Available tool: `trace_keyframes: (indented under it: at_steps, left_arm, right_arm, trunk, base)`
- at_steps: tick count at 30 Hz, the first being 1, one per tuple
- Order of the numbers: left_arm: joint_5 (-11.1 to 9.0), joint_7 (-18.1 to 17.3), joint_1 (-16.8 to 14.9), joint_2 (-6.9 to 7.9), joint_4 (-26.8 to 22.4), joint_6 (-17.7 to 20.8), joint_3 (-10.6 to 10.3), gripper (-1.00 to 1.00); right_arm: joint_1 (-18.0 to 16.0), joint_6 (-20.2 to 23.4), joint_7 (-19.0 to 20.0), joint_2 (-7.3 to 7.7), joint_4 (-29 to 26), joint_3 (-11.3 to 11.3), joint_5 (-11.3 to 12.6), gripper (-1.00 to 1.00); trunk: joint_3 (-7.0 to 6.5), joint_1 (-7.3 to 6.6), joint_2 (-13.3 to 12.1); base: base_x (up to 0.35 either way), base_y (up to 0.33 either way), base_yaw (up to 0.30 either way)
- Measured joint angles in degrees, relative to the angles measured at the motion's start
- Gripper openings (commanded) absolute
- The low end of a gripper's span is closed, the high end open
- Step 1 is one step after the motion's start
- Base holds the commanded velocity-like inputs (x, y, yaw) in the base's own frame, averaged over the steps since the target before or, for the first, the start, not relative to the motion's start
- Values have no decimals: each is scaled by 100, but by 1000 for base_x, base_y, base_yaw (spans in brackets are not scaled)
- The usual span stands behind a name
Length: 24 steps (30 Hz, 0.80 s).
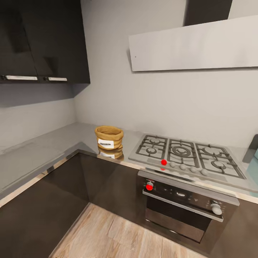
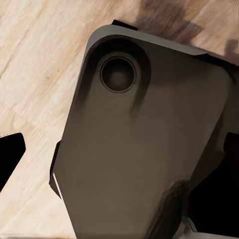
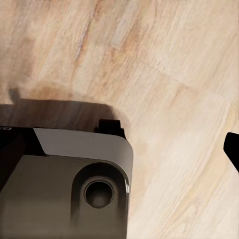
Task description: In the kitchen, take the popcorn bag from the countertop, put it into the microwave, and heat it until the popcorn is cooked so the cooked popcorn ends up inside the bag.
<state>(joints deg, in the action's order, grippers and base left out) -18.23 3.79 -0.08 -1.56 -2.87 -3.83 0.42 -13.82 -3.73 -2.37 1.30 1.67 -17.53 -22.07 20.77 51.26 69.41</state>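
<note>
The popcorn bag point(image 1: 108, 138), a small tan sack with a rolled rim and a white label, stands upright on the grey steel countertop point(image 1: 43, 150) in the corner, just left of the hob. A pale mint-blue sliver point(image 1: 256, 153) at the far right edge may be the microwave; too little shows to be sure. No popcorn shows. In the left wrist view my left gripper point(image 2: 119, 159) hangs over the robot's dark base, with one black fingertip point(image 2: 10, 157) far out at the frame's side. My right gripper point(image 3: 119, 149) also points at the floor, with one fingertip point(image 3: 233, 149) at the frame's edge. Both hold nothing.
A five-burner gas hob point(image 1: 186, 154) lies right of the bag, above a dark steel oven point(image 1: 182, 204) with a bar handle. Dark wall cabinets point(image 1: 43, 43) hang at upper left and a flat white hood point(image 1: 193, 44) above the hob. Wooden floor point(image 1: 118, 236) lies before the cabinets.
</note>
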Motion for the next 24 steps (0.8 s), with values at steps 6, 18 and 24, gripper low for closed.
trace_keyframes:
  at_steps: [6, 18, 24]
  left_arm:
    - [-1, 5, 0, 0, -1, 0, 0, 100]
    - [6, 2, 0, 15, 0, 0, 1, 100]
    - [-1, 4, 0, 17, 0, -2, 1, 100]
  right_arm:
    - [0, 0, -2, -8, 0, 0, -1, 100]
    - [-1, -9, -6, 41, 0, 0, -5, 100]
    - [-1, -18, -2, 52, -4, 2, -4, 100]
  trunk:
    - [0, 0, 0]
    - [0, -3, 0]
    - [0, -2, 0]
  base:
    - [0, 0, 266]
    - [247, 99, 36]
    - [182, 295, 0]
